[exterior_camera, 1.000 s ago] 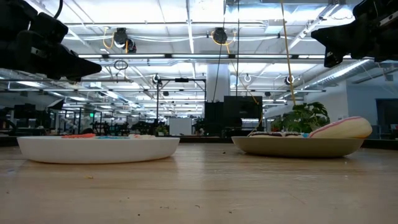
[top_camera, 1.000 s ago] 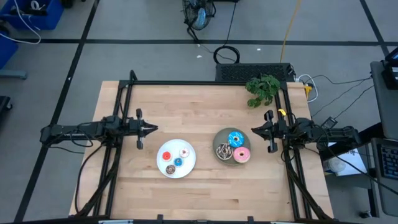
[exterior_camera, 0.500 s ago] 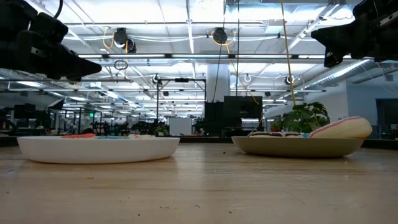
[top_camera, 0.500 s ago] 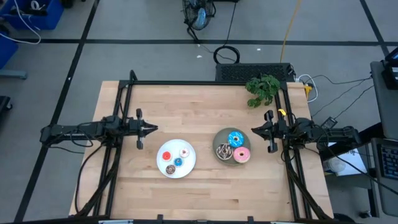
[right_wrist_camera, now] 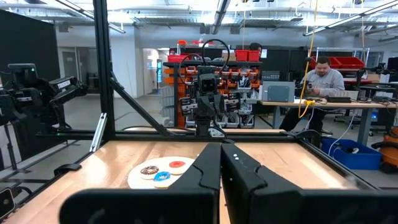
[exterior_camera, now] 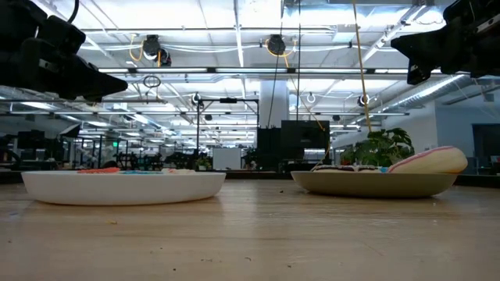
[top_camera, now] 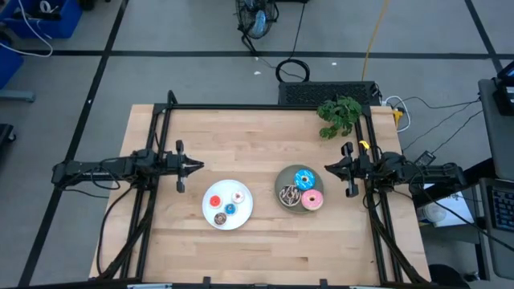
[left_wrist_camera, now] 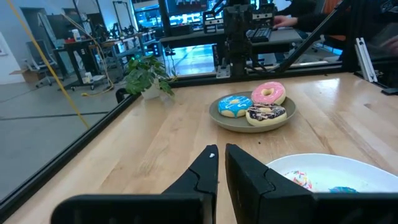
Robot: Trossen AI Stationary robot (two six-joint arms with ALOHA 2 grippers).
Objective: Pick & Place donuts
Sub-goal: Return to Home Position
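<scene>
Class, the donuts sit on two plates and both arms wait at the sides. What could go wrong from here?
The pink donut lies tilted at the edge of the grey-green plate; a knock to the table might roll it off. The plant stands near the right tool; a swing that way could catch its leaves.

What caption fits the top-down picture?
Tiny donuts on white plate, big donuts on grey-green plate, left arm and right arm parked aside.

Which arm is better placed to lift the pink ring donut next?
Probably the right: the right pincer hangs beside the round grey-green plate holding the pink ring donut, while the left pincer is beyond the round white plate.
</scene>
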